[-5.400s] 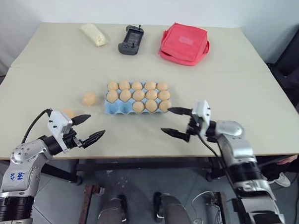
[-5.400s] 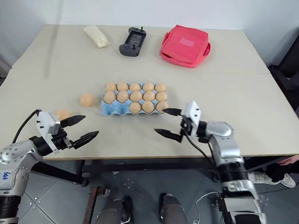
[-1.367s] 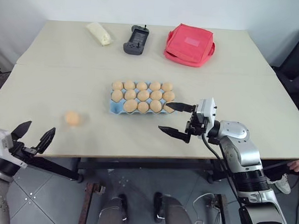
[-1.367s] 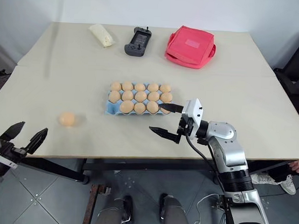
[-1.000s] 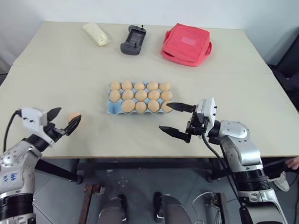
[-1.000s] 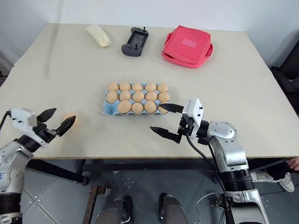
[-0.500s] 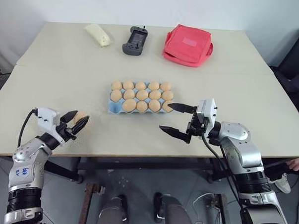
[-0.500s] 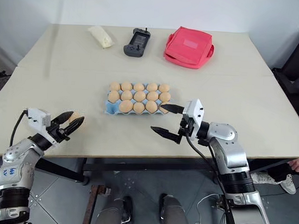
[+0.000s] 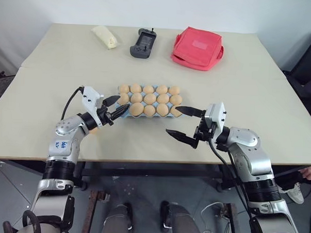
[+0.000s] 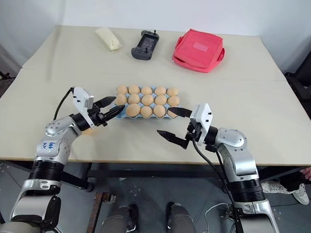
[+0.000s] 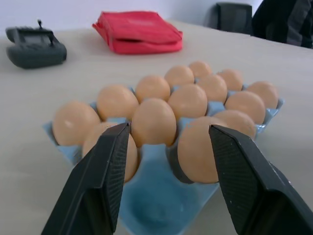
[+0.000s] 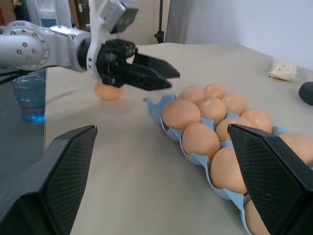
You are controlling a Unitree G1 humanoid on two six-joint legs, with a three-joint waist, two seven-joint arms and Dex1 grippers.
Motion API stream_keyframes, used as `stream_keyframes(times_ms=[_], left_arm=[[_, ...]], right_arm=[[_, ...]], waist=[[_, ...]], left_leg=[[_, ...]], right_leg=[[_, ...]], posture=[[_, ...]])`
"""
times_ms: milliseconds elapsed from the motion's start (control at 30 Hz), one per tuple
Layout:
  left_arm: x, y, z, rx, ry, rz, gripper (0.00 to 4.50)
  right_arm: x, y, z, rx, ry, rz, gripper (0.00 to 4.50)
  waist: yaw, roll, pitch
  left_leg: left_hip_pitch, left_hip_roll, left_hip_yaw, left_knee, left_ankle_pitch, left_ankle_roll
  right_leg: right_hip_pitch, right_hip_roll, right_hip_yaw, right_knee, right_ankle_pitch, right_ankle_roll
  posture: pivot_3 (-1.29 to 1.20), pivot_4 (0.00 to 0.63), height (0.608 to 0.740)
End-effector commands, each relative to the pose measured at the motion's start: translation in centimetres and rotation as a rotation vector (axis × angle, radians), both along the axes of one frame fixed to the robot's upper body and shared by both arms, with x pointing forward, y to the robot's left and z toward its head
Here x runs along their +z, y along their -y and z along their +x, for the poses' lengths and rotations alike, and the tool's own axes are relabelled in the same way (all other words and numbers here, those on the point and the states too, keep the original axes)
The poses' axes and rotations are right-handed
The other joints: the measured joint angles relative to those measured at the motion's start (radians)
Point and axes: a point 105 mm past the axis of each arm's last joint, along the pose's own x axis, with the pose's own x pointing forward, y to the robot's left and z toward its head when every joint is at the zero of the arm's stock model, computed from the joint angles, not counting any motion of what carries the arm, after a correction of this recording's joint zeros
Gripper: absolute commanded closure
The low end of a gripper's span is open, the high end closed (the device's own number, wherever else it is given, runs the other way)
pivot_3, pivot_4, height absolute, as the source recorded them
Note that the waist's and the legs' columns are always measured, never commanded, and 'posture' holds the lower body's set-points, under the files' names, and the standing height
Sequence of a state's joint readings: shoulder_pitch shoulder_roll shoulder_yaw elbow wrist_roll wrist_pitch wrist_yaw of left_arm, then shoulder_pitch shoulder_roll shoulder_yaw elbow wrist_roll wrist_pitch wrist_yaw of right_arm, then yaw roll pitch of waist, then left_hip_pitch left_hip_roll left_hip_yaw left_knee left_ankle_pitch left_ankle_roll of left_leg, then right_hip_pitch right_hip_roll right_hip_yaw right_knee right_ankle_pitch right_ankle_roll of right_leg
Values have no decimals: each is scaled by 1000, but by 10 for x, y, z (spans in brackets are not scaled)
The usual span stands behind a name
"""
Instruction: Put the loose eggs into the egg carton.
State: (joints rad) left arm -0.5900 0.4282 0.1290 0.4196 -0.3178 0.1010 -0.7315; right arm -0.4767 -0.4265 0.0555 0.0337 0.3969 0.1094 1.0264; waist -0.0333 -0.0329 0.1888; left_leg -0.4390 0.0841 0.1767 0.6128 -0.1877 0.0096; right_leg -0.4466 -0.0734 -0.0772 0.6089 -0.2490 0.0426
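Left jaws [image 9: 123,103]: parted, nothing between them, aimed at the vacant near-left cup of the light blue moulded egg carton [image 11: 155,208]. The last loose tan egg [image 12: 108,90] lies on the bench behind them, beside the left wrist. Right jaws [image 9: 171,120]: wide, empty, farther away.
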Motion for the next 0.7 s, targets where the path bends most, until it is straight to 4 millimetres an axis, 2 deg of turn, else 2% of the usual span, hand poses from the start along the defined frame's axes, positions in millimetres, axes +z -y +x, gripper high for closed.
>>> stream_keyframes(times_ms=[33,167,333,467,600,700], left_arm=[[2,4,1,-33,9,4,1181],[1,-1,-1,-29,22,17,47],[8,-27,-12,13,64,14,47],[12,-51,-32,29,95,18,47],[8,-81,-50,82,76,55,47],[3,-95,-59,108,54,84,47]], right_arm=[[15,2,-5,-11,67,29,0],[14,2,-7,-17,64,32,0],[13,2,-8,-18,59,36,0],[11,1,-8,-9,52,32,0],[12,-1,-8,0,49,31,0],[12,-1,-8,6,46,27,0]], waist=[[0,0,0],[3,0,0],[-2,0,0],[-2,0,0],[-1,0,0],[0,0,0]], left_leg=[[0,0,0,0,0,0],[-1,1,0,0,0,0],[0,1,0,0,0,0],[0,2,-1,0,0,0],[0,2,-1,-1,0,0],[0,2,-1,-2,0,0]], right_leg=[[0,0,0,0,0,0],[0,0,0,0,0,-1],[0,0,0,0,0,0],[0,0,0,1,-1,-1],[0,0,0,0,-1,-2],[-1,-1,0,-1,-3,-5]], posture=[[0,150,740],[0,150,740],[0,150,740],[0,150,740],[0,150,740],[0,150,740]])
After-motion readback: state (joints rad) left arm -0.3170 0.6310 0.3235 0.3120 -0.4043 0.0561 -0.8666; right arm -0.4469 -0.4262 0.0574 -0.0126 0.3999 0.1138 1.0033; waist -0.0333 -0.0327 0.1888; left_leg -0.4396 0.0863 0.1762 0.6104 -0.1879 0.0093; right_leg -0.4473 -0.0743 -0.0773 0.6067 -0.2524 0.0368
